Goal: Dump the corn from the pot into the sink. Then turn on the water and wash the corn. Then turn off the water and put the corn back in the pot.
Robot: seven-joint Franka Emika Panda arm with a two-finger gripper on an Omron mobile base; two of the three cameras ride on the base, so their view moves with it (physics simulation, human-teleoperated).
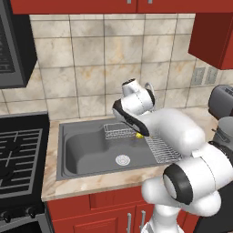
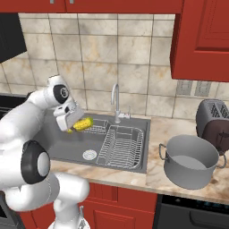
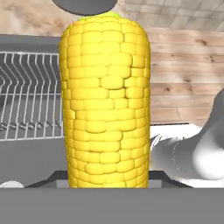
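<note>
Corn point(image 2: 83, 124): one yellow cob, which I am holding clamped in the gripper point(image 2: 71, 126), hanging above the sink point(image 2: 67, 143), left of the chrome tap point(image 2: 116, 102). Pot point(image 2: 190, 161): grey, sitting on the counter point(image 2: 165, 129) to the sink's right, beside the toaster point(image 2: 214, 118), well apart from the cob.

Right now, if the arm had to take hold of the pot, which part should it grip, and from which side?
Grip the pot by its rim, from above: it stands upright and open on the counter right of the sink, too wide for the jaws. Its small side handles look harder to catch.
</note>
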